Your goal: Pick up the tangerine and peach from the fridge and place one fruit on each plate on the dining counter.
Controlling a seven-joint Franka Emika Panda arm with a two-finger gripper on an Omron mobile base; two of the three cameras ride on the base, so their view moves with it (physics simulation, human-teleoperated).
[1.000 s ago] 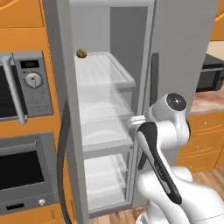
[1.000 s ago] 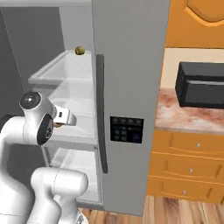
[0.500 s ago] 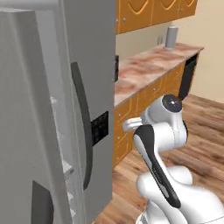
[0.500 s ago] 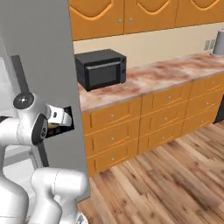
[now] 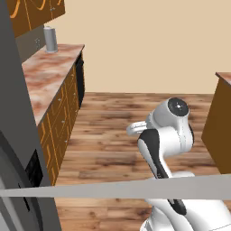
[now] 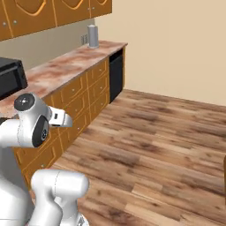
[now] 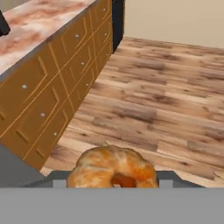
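In the hand view, a round orange tangerine (image 7: 109,166) with a darker dimple sits low in the picture, and my gripper (image 7: 113,181) is shut on it. Its finger tips are mostly hidden behind the fruit. The arm is folded close to the body, with the hand (image 5: 135,128) carried at chest height over the wood floor. From the right, the hand (image 6: 62,119) points toward the wall counter. The grey fridge (image 5: 18,135) fills the left edge. An orange-wood end of what looks like the dining counter (image 5: 220,122) stands at the right edge. The peach and the plates are out of view.
The wall counter (image 6: 66,70) with a marbled top and orange drawers runs along the left, carrying a grey canister (image 6: 92,36) and a black oven (image 6: 9,77). A black appliance front (image 6: 115,75) ends the counter. The wood floor (image 6: 154,145) stretches to the beige wall.
The whole picture has swung from the open fridge shelves, past the wall counter, to the floor, so the base has turned. The arm keeps its folded pose.
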